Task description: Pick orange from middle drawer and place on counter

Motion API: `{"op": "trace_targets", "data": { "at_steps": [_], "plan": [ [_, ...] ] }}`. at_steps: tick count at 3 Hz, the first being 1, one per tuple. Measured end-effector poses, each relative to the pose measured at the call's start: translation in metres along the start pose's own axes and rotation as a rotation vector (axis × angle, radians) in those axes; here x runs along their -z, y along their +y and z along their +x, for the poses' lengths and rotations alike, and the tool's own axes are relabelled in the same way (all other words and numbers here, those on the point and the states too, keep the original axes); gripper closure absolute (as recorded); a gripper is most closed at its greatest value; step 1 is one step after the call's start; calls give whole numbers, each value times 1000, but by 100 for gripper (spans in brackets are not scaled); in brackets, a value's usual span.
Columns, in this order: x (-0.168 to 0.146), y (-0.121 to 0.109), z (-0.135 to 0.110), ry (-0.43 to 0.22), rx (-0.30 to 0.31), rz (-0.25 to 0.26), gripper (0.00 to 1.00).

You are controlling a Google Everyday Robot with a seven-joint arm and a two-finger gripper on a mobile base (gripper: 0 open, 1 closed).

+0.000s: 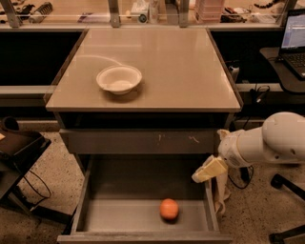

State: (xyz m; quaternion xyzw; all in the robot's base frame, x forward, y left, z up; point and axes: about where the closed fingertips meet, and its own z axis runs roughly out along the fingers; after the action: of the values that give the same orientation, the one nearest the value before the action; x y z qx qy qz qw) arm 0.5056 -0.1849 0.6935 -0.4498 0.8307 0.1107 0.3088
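Observation:
The orange (169, 208) lies on the grey floor of the open middle drawer (119, 214), right of centre and near the front lip. The counter (181, 71) is the beige-grey cabinet top above it. My gripper (208, 169) hangs from the white arm (267, 143) at the right, just above the drawer's right wall, up and to the right of the orange. It holds nothing.
A shallow white bowl (119, 79) sits on the counter's left half. A scratched grey drawer front (143, 141) lies above the open drawer. A laptop (293, 43) stands on a desk at the right. A cluttered bench (143, 9) runs behind. A chair base (19, 186) is at the right.

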Motion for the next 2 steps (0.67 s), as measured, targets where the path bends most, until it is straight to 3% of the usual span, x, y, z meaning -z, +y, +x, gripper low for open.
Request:
{"op": "trace_targets", "data": {
  "at_steps": [1, 2],
  "plan": [
    [-41, 4, 23, 27, -56, -45, 0],
    [-44, 5, 25, 28, -60, -51, 0]
  ]
}}
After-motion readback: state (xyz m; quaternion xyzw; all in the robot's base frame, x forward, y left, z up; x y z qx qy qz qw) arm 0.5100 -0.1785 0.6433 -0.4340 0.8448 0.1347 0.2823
